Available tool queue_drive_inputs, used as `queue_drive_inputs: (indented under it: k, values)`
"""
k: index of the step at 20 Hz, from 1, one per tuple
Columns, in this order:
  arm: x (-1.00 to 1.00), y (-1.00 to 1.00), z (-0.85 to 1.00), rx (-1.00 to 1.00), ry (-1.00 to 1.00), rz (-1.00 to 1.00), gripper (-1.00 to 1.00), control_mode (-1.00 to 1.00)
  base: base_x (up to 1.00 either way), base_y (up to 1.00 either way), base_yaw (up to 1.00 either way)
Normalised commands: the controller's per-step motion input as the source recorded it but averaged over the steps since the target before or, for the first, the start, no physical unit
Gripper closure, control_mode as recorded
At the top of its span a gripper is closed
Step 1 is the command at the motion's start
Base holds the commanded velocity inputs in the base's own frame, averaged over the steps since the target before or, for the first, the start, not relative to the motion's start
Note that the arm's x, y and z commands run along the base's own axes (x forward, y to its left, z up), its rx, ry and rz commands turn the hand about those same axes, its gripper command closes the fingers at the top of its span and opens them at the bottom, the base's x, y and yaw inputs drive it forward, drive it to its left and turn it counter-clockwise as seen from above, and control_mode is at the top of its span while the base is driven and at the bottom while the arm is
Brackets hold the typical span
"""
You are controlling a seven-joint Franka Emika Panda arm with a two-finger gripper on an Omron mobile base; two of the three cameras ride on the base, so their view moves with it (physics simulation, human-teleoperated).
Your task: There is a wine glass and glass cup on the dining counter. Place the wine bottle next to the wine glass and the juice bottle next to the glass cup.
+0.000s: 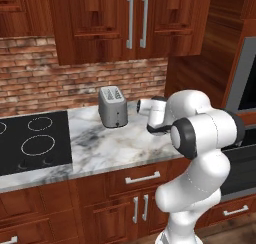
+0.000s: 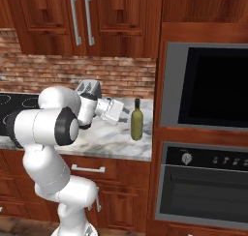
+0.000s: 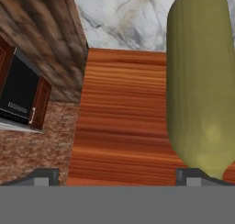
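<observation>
The tall olive-green wine bottle (image 2: 137, 120) stands upright on the marble worktop (image 2: 111, 136), close to the wooden oven column. My gripper (image 2: 126, 117) is level with the bottle's body and just left of it, pointing at it. In the hand view the wine bottle (image 3: 199, 81) looms large on the right, lined up with the right fingertip (image 3: 193, 175), not between the tips. The gripper (image 3: 118, 176) is open, its tips wide apart and holding nothing. The wine glass, glass cup, juice bottle and dining counter are out of view.
A silver toaster (image 1: 112, 107) stands at the back of the worktop, left of the arm. A black cooktop (image 1: 30, 143) lies further left. The built-in oven (image 2: 208, 85) and its wood panel rise right of the bottle. Wall cabinets (image 1: 135, 23) hang above.
</observation>
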Motion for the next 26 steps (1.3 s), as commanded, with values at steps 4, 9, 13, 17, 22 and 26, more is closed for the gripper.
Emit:
queue_drive_inputs:
  k: [4,9,13,17,22,26]
  values:
    - [0.14,0.0,-0.01,0.0,-0.04,0.09,-1.0,-1.0,0.0,0.0,0.0]
    - [0.35,0.0,-0.08,0.0,0.0,0.06,-1.0,-1.0,0.0,0.0,0.0]
    - [0.27,0.0,-0.09,0.0,0.0,0.05,-1.0,-1.0,0.0,0.0,0.0]
    - [0.24,0.0,-0.15,0.0,0.0,0.03,-1.0,-1.0,0.0,0.0,0.0]
    - [0.29,0.0,-0.1,0.0,0.0,0.01,-1.0,-1.0,0.0,0.0,0.0]
    - [0.22,-0.04,-0.09,0.0,0.0,0.0,-1.0,-1.0,0.0,0.0,0.0]
